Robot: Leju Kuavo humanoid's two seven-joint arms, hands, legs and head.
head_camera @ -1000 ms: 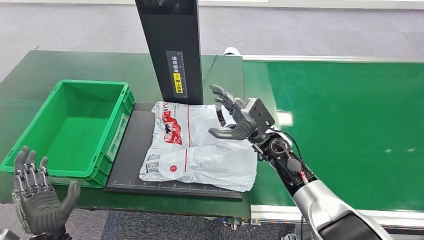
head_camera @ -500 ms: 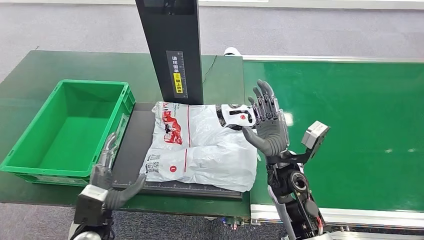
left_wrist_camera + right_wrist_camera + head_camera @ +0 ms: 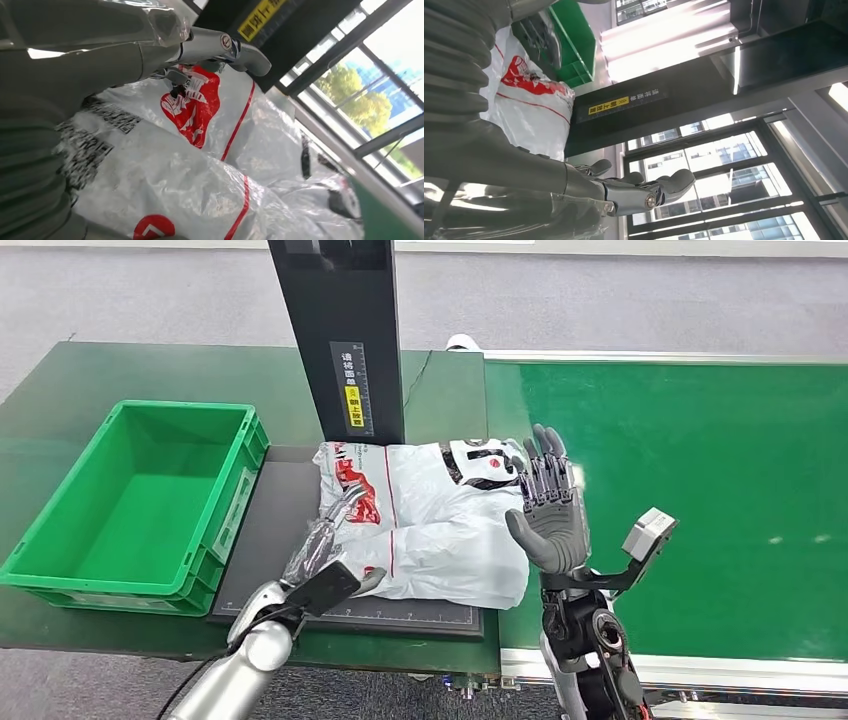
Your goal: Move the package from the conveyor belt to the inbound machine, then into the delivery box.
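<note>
Presently, we are bracketing the package (image 3: 420, 520) lying on the inbound machine (image 3: 260, 540): left hand (image 3: 330, 540) at its 8 o'clock, fingers spread, touching film; right hand (image 3: 548, 510) at 3 o'clock, upright, empty. Squeezing evenly should prevent slipping toward the delivery box (image 3: 60, 560).

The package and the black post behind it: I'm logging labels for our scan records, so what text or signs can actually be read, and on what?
Yellow sticker on the black post: dark characters, too small to read.
White column of characters above it: too small to read.
White package: red logo and red lines, no readable words.
Its barcode label: blurred, unreadable.
Black and red print at its far end: unreadable.
</note>
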